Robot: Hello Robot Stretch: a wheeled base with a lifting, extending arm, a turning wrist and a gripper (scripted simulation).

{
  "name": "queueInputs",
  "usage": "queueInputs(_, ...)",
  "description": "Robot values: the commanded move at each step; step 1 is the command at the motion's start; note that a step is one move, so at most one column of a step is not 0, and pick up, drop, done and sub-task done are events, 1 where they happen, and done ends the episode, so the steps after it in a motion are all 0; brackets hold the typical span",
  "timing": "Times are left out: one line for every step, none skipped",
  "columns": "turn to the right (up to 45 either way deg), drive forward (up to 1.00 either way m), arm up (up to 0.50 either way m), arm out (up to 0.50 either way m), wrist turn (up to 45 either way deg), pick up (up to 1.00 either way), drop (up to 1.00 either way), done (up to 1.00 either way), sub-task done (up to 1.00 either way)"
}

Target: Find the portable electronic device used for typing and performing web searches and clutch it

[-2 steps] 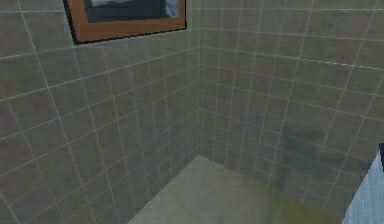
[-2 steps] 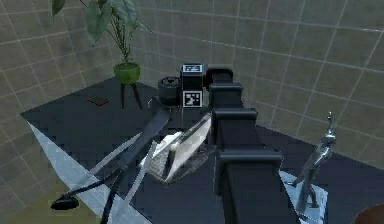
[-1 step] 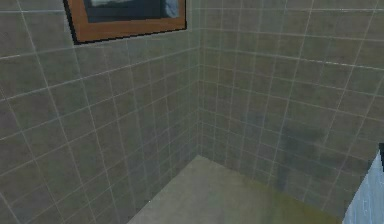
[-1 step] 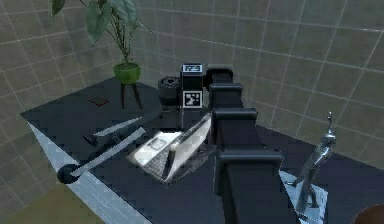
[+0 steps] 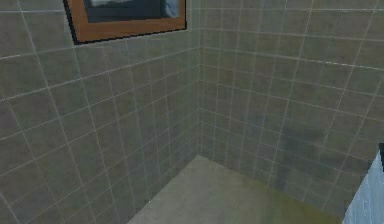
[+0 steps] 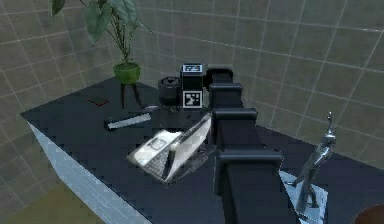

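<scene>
On the dark countertop [image 6: 78,126], just left of the arm [image 6: 240,150] — laptop [image 6: 172,150], lid up. Gripper [image 6: 166,90] beyond it — can't tell its finger state or whether it holds anything. Potted plant [image 6: 124,60] farther back, figurine [image 6: 320,160] to the right.
</scene>
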Motion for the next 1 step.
queueInputs(0.0,0.00,0.00,0.00,27.0,0.00,0.00,0.00,0.00)
